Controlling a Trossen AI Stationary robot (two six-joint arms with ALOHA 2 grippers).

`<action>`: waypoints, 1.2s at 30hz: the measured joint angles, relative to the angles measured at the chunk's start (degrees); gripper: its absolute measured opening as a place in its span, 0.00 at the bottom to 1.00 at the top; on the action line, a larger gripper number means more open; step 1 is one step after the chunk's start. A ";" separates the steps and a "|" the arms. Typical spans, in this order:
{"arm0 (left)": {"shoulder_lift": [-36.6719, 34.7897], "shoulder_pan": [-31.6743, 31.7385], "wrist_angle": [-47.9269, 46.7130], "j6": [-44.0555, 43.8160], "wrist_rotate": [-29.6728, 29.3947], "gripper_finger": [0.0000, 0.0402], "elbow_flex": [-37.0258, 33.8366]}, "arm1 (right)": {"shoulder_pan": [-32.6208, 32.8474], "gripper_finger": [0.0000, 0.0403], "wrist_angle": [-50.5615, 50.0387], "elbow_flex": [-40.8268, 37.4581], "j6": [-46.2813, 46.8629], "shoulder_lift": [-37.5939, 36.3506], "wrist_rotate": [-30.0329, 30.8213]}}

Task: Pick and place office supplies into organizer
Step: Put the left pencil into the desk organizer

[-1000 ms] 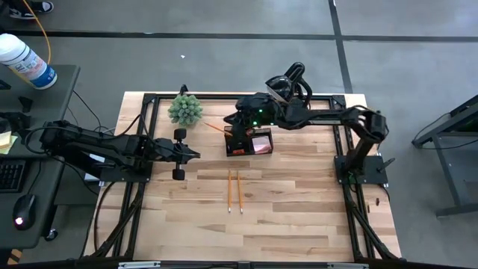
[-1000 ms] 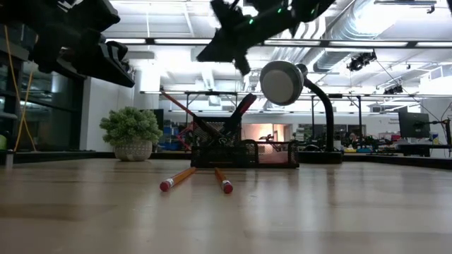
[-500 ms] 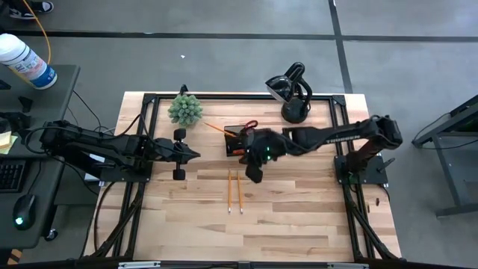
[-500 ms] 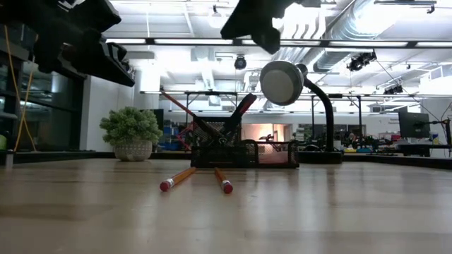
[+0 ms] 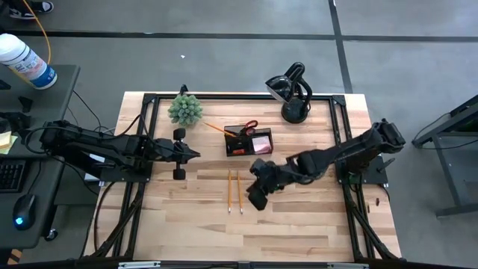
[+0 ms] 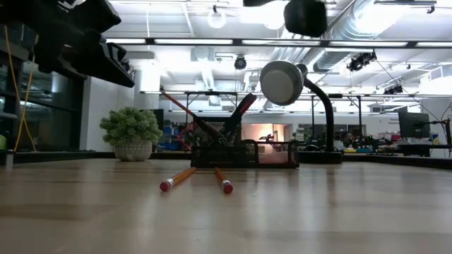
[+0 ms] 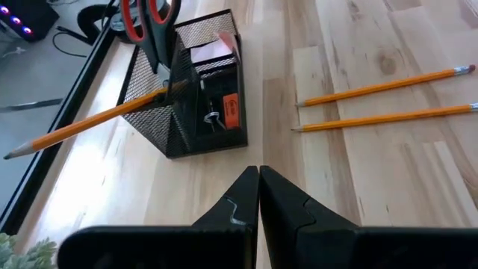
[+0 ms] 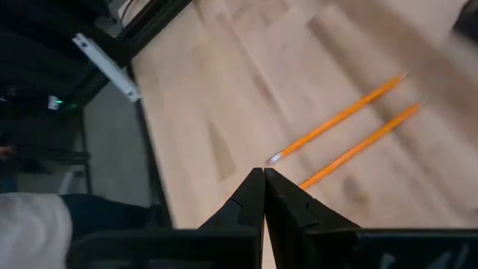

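Observation:
Two yellow-orange pencils lie side by side flat on the table, near of the organizer; the right wrist view shows them too. The black mesh organizer holds red-handled scissors, a pink sticky pad and a pencil leaning out over its wall. My right gripper is shut and empty, hovering above the table just right of the two pencils. My left gripper is shut and waits left of the organizer.
A small green plant stands at the far left of the table and a black desk lamp at the far right. A black frame runs around the table's edges. Bare wood lies near of the pencils.
My right gripper has swung from above the organizer toward the table's near edge and now hovers beside the two loose pencils. The pencils and the organizer have stayed put.

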 joint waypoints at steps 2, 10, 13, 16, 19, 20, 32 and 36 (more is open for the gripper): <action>-0.02 0.00 0.00 0.09 0.05 0.01 0.01 | 1.86 0.00 -0.06 0.00 3.18 0.18 0.08; -0.02 0.00 0.82 -12.16 7.87 0.01 0.02 | 6.26 0.01 -1.83 0.00 10.62 2.84 -2.61; 0.45 0.00 0.95 -16.21 13.16 0.01 0.02 | 4.61 0.00 -2.32 0.00 7.89 4.02 -8.49; 1.55 -0.02 0.71 -24.21 17.01 0.01 0.00 | 3.02 0.00 -2.31 0.00 4.04 4.69 -9.57; 3.44 -0.02 0.74 -31.81 21.28 0.01 0.00 | 1.16 0.00 -3.95 0.00 0.72 5.39 -10.36; 4.04 0.00 0.59 -32.90 23.13 0.01 0.00 | 0.49 0.01 -5.07 0.00 -0.73 5.70 -10.68; 14.51 -5.45 7.37 -52.45 34.24 0.00 2.00 | -3.23 0.08 -14.85 -0.04 -13.40 14.21 -4.25; 18.62 -13.76 4.30 -59.55 20.69 0.00 8.17 | -2.32 0.10 -17.89 -0.07 -6.56 14.94 4.20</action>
